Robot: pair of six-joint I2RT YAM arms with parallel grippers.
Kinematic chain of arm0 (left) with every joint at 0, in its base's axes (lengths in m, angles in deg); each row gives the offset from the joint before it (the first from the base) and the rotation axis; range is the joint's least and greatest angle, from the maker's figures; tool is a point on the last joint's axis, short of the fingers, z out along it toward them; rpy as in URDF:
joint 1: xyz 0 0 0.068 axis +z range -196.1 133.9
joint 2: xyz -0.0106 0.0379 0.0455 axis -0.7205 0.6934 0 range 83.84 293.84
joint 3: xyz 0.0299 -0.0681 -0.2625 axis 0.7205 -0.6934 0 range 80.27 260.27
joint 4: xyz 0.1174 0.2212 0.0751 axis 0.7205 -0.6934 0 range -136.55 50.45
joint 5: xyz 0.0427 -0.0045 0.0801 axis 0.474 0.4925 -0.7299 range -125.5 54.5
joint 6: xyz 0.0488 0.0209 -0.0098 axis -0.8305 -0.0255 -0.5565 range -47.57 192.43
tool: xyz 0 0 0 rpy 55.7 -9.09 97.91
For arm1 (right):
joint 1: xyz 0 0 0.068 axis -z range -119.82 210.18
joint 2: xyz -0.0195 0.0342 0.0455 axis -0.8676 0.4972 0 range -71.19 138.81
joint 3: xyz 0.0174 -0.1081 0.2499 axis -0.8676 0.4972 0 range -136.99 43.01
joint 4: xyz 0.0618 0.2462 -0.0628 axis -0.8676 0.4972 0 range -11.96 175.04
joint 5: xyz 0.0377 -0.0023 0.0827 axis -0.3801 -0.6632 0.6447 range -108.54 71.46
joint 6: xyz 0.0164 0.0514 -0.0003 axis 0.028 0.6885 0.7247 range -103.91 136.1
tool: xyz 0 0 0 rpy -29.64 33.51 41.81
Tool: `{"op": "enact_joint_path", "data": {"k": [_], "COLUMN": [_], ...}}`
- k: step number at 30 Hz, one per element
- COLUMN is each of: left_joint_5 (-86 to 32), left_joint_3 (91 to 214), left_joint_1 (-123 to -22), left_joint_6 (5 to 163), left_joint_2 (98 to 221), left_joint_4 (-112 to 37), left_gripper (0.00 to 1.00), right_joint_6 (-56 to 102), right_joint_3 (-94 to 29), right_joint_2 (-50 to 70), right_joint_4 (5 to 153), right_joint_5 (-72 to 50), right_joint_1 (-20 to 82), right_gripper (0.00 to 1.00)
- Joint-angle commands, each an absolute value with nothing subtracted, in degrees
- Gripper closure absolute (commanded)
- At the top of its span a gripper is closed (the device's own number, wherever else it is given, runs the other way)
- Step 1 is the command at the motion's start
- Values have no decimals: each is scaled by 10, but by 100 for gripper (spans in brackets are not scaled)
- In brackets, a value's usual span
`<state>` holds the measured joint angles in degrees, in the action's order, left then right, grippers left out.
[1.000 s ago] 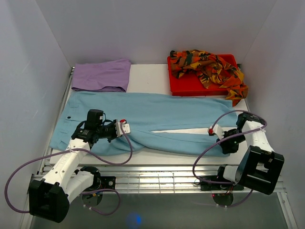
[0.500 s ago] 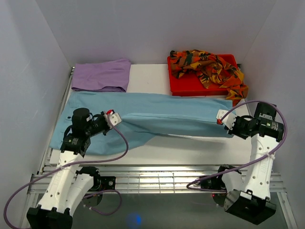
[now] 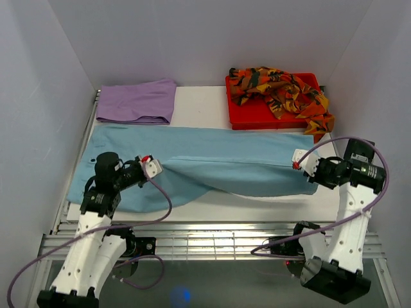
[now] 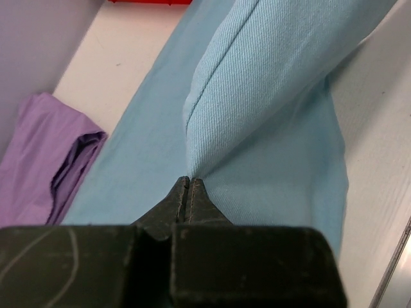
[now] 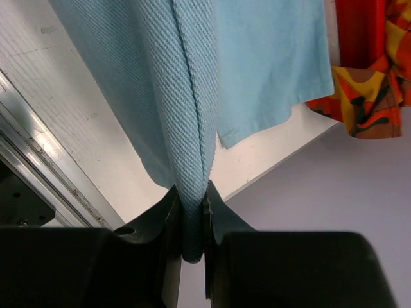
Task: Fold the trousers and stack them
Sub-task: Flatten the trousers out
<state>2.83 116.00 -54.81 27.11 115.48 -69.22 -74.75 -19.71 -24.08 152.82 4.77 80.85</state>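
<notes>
The light blue trousers (image 3: 212, 154) lie lengthwise across the white table (image 3: 199, 106). Their near leg is lifted off the table and hangs in a sagging span between my two grippers. My left gripper (image 3: 153, 167) is shut on the left end; in the left wrist view the cloth (image 4: 270, 70) rises from the pinched tips (image 4: 187, 182). My right gripper (image 3: 300, 159) is shut on a thick fold of the same cloth (image 5: 186, 96) at the right end (image 5: 192, 218). The lilac trousers (image 3: 137, 101) lie folded at the back left. The patterned trousers (image 3: 282, 90) lie crumpled in a red tray.
The red tray (image 3: 247, 117) stands at the back right, with the patterned cloth spilling over its right rim (image 5: 363, 96). Grey walls close in the left, back and right. A metal rail (image 3: 212, 240) runs along the table's front edge. The lilac pile (image 4: 51, 154) shows left of my left gripper.
Both grippers have lifted the near leg from the front of the table and carried it up and back. Both arms moved mainly upward, with little sideways movement. The span now sags lower in the middle.
</notes>
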Motion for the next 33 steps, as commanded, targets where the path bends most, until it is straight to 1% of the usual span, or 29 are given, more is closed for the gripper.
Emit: {"op": "enact_joint_path", "data": {"k": [1,2,3,4,5,7,8,9,10,11,12,14,15,16,17,18,21,23,24,26,27,28,30,31,33], "left_joint_5": [56,57,42,28,18,5,4,2,-14,-24,-39,-87,-96,-109,-132,-139,-169,-175,-177,-176,-171,-167,-154,-132,-109], "left_joint_3": [1179,1200,1213,1227,1268,1313,1335,1368,1377,1381,1379,1369,1366,1359,1357,1356,1337,1314,1304,1283,1278,1276,1283,1290,1312], "left_joint_1": [-543,-544,-546,-549,-550,-551,-552,-552,-552,-552,-550,-545,-543,-538,-534,-529,-490,-437,-422,-376,-362,-334,-303,-274,-248], "left_joint_6": [317,329,345,363,386,399,401,404,410,417,422,438,441,444,446,443,429,410,404,392,391,391,393,391,367], "left_joint_2": [1274,1313,1393,1433,1473,1573,1596,1613,1628,1625,1620,1588,1575,1561,1530,1514,1459,1437,1421,1417,1418,1433,1462,1497,1536], "left_joint_4": [-595,-578,-537,-518,-506,-504,-514,-531,-533,-534,-531,-532,-556,-571,-591,-633,-712,-740,-757,-774,-786,-794,-819,-832,-881], "left_gripper": [100,100,100,100,100,99,82,75,70,59,53,44,33,29,28,26,26,25,25,26,26,26,27,27,31], "right_joint_6": [-705,-690,-680,-673,-644,-620,-612,-594,-585,-561,-552,-521,-508,-496,-484,-479,-496,-517,-525,-545,-547,-551,-550,-549,-547], "right_joint_3": [-202,-194,-189,-188,-192,-213,-223,-237,-240,-239,-239,-244,-248,-257,-262,-263,-248,-232,-227,-201,-189,-176,-137,-126,-107], "right_joint_2": [-143,-88,-61,-30,28,86,135,153,178,185,188,194,194,193,184,175,116,77,68,50,48,51,61,74,88], "right_joint_4": [1464,1453,1439,1418,1404,1389,1388,1386,1381,1350,1334,1314,1304,1302,1307,1315,1359,1397,1415,1466,1474,1482,1474,1469,1455], "right_joint_5": [31,20,18,12,11,6,5,3,-5,-8,-11,-12,-14,-17,-22,-25,-25,-10,-7,3,1,-6,-13,-21,-28], "right_joint_1": [814,814,813,810,810,807,807,804,802,801,800,797,795,796,796,797,800,800,800,799,793,792,789,788,787], "right_gripper": [92,92,92,92,92,92,92,92,92,89,86,61,48,9,3,3,9,13,22,30,34,42,48,51,54]}}
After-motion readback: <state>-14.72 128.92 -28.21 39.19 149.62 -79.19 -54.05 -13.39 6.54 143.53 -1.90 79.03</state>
